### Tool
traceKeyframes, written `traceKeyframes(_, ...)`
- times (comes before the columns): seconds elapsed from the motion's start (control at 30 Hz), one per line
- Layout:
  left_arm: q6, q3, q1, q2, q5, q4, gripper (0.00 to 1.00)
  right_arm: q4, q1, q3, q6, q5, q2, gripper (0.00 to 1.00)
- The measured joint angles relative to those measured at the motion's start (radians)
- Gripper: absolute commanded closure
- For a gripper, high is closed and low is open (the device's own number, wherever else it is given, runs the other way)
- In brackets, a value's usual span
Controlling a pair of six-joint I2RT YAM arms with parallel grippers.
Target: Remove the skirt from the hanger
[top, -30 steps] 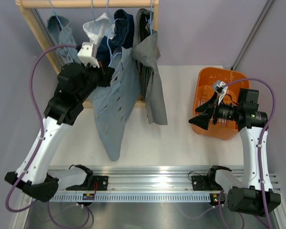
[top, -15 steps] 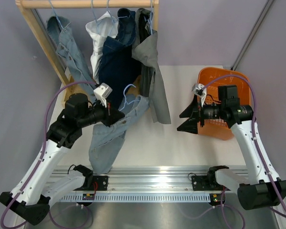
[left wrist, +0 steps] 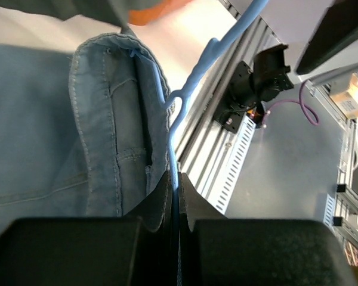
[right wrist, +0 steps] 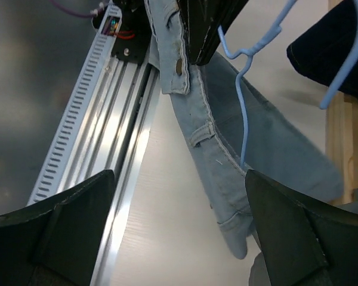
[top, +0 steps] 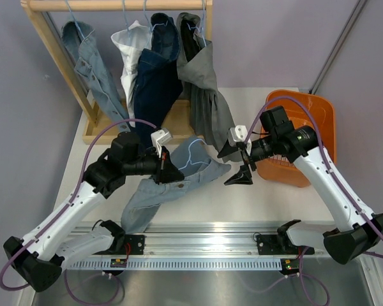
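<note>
skirt (top: 179, 182) on hanger (left wrist: 194, 74), hem at table (top: 268, 197) front edge; r fingers (top: 237, 178) wide.

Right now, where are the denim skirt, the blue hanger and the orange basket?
denim skirt (top: 154, 194), top view, middle of the fabric.
blue hanger (left wrist: 197, 71), left wrist view, wire near the hook.
orange basket (top: 322, 111), top view, right wall.
</note>
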Motion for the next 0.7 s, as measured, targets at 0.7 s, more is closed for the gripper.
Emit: traceKeyframes(0.7, -0.019, 0.000, -0.031, 0.057, 0.145, 0.049, 1.00, -0.135, 0.037, -0.019, -0.584, 0.125, 0.114, 0.16)
